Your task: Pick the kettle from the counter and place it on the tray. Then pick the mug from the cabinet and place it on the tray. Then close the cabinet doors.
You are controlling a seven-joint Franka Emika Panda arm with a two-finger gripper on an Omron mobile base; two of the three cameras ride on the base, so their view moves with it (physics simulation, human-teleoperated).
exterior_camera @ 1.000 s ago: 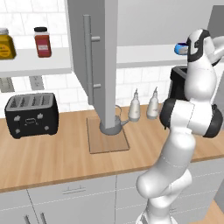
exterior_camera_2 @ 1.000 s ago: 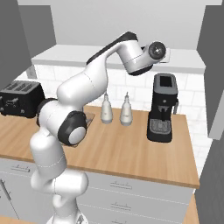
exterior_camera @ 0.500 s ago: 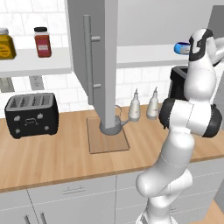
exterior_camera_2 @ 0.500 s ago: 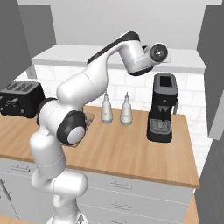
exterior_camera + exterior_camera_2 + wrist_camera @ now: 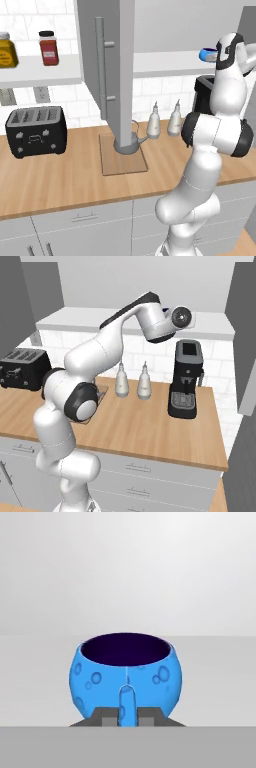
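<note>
Gripper (image 5: 127, 718) pinches the handle of the blue mug (image 5: 126, 674), its fingertips (image 5: 106, 717) closed narrowly on either side of it. The mug sits upright on the white cabinet shelf (image 5: 165, 62), at two o'clock in the left base view. At six o'clock from the open cabinet door (image 5: 112, 70), the kettle (image 5: 127, 142) rests on the tray (image 5: 123, 161).

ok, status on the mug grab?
Gripper shut on the mug handle, up in the cabinet. Kettle already on tray. Nothing blocking.
</note>
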